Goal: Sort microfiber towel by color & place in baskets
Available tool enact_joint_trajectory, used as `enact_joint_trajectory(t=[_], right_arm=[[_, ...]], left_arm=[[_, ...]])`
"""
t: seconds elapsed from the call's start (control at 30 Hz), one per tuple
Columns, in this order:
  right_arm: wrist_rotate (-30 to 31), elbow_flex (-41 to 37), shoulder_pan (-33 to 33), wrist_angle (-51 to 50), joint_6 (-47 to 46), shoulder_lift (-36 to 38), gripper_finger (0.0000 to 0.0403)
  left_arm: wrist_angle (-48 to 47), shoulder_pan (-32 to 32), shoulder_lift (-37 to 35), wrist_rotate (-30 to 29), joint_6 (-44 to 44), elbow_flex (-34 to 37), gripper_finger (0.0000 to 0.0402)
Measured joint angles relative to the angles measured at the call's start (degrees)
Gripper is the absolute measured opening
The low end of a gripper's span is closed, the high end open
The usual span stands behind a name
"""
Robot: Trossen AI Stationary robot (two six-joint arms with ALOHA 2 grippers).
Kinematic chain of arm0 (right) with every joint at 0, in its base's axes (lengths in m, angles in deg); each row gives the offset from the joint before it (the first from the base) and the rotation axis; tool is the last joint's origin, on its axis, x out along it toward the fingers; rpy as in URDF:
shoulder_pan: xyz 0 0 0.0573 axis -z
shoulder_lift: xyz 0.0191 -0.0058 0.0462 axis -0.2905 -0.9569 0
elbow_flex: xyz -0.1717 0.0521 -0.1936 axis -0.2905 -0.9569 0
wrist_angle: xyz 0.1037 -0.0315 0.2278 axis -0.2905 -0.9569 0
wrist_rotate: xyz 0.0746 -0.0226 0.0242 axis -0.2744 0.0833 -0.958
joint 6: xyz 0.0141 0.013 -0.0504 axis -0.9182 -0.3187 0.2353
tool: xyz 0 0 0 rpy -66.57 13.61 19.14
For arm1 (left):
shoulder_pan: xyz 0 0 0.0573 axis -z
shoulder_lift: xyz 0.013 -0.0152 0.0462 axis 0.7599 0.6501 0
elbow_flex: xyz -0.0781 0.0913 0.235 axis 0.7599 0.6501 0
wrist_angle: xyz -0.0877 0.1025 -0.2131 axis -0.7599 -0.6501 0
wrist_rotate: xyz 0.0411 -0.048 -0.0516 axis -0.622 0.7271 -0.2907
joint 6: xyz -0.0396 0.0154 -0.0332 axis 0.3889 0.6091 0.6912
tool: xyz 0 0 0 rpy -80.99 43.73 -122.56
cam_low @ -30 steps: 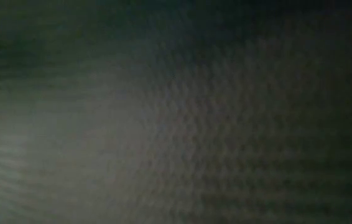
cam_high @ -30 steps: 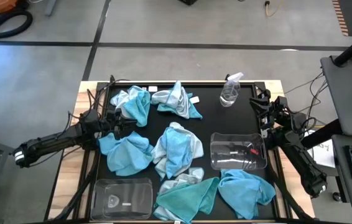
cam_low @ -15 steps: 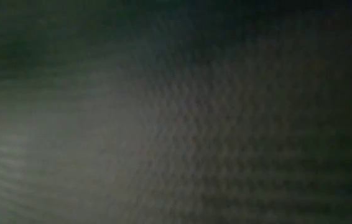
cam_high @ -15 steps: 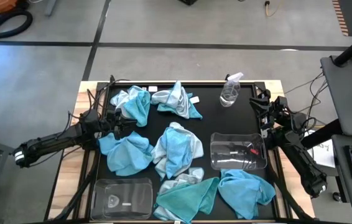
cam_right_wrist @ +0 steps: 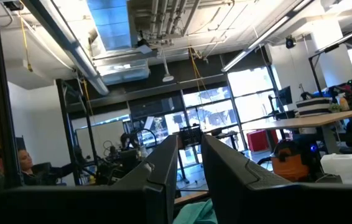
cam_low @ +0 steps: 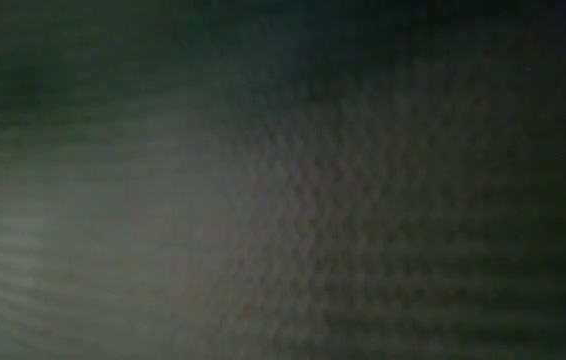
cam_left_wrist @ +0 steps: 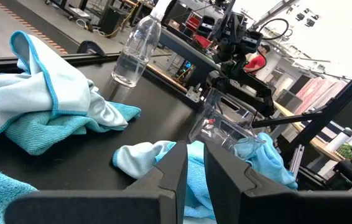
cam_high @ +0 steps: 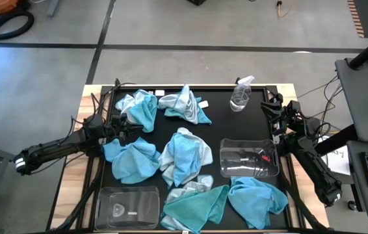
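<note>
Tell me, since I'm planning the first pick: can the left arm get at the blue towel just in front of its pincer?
Probably yes. The left pincer sits at the mat's left edge, fingers nearly closed, with the blue towel lying loose right beside it and nothing between them. The right pincer waits at the right edge.

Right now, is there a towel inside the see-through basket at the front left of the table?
No. In the high view that basket holds no towel; the blue towels lie on the black table around it.

Black table (cam_high: 216, 127) w/ scattered towels (cam_high: 185, 155), two clear baskets (cam_high: 249, 158), spray bottle (cam_high: 240, 95).
</note>
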Motion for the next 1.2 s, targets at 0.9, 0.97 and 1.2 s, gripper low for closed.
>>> enact_joint_trajectory(t=[0.9, 0.97, 1.2], right_arm=[[1.7, 0.0, -0.01, 0.02, 0.04, 0.0, 0.0068], [1.67, -0.01, -0.02, 0.02, 0.04, 0.01, 0.0068], [1.57, 0.0, 0.0, 0.02, 0.04, 0.0, 0.0068]], left_arm=[[0.0, 0.01, 0.01, 0.0, 0.0, 0.0, 0.0039], [-0.02, 0.01, 0.0, 0.01, 0.0, 0.0, 0.0039], [-0.02, 0.02, 0.02, 0.02, 0.0, 0.0, 0.0039]])
